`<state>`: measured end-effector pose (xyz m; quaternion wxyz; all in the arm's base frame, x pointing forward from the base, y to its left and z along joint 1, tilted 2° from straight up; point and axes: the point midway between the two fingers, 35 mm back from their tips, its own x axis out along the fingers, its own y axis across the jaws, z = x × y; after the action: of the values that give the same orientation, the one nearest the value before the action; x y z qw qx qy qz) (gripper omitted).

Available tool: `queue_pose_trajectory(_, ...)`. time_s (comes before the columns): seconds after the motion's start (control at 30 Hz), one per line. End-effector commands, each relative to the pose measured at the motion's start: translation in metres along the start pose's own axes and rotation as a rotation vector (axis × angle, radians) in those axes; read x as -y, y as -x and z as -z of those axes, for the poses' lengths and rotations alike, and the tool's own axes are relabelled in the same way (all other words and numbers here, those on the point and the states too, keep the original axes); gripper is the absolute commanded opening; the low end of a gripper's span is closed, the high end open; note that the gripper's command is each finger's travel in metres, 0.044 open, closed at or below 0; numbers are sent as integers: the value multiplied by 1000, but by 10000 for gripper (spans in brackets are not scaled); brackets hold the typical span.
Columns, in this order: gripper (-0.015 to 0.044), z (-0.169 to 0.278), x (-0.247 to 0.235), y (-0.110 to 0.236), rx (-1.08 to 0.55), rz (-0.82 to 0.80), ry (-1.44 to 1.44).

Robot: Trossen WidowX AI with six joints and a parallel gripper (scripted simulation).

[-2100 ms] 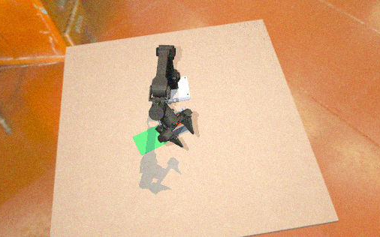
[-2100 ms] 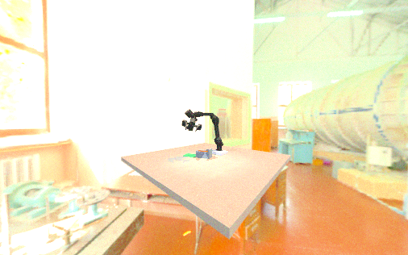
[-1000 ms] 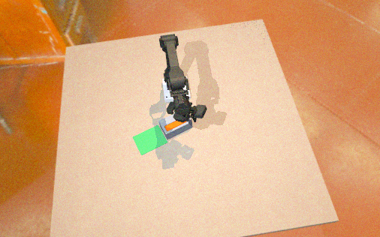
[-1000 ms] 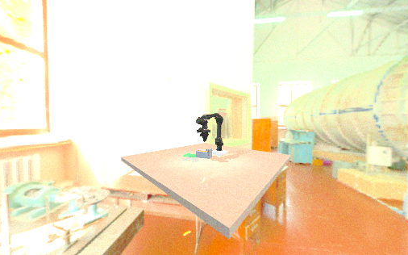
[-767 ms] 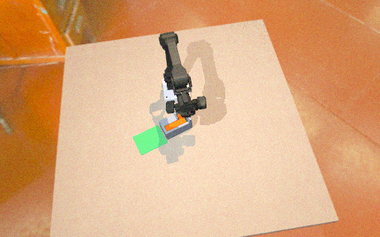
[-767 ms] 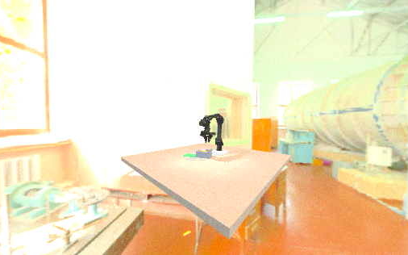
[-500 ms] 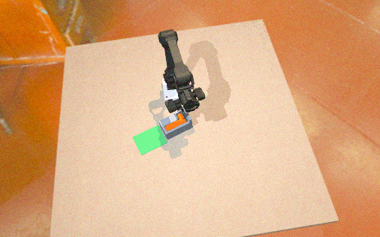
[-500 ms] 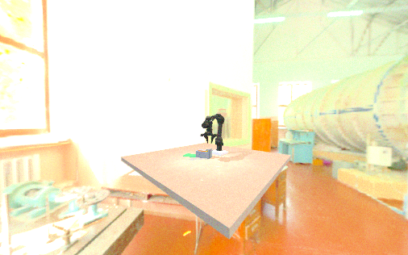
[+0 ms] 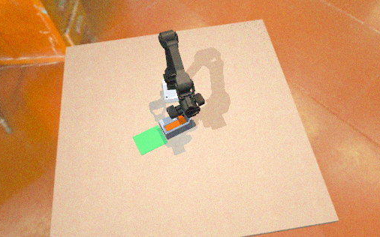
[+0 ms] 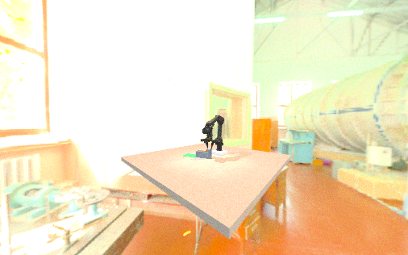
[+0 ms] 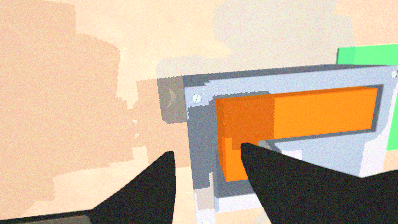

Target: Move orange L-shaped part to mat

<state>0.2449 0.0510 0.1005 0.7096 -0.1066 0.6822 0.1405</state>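
In the top view, an orange cabinet [image 9: 21,26] stands off the far left corner of the tabletop [image 9: 104,187]. On the tabletop, the green mat [image 9: 149,139] lies flat, its right edge touching or just beside the grey tray [image 9: 179,130]. The orange part [image 9: 176,124] sits in the tray's pocket, its long axis running from lower left near the mat to upper right under the arm. The black arm [image 9: 175,67] reaches down from its white base [image 9: 168,94] behind the tray and covers the part's far end.

In the wrist view, the left finger [image 11: 150,195] hangs over bare tabletop, just left of the tray's rim [image 11: 200,150]. The right finger [image 11: 300,185] hangs over the short leg of the part [image 11: 300,112] and hides some of it. The part's long bar runs left to right toward the mat [image 11: 367,54], which shows at the upper right corner behind the tray. The short leg drops from the bar's left end toward the camera. A darker shade covers the bar's left end.

The pincer [image 11: 207,155] stands partly open with nothing between its fingers; whether the right tip touches the part I cannot tell.

In the exterior view, the arm [image 10: 214,133] bends over the tray [image 10: 204,153], with a large pale cylinder [image 10: 353,117] far to the right.
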Motion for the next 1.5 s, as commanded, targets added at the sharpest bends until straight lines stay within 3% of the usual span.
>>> queue_pose_trajectory(0.0, 180, 4, 0, -20, -11, 3, -2)
queue_pose_trajectory(0.9, 180, 4, 0, -55, -11, 3, -2)
queue_pose_trajectory(1.47, 180, 4, 0, -56, -11, 3, -2)
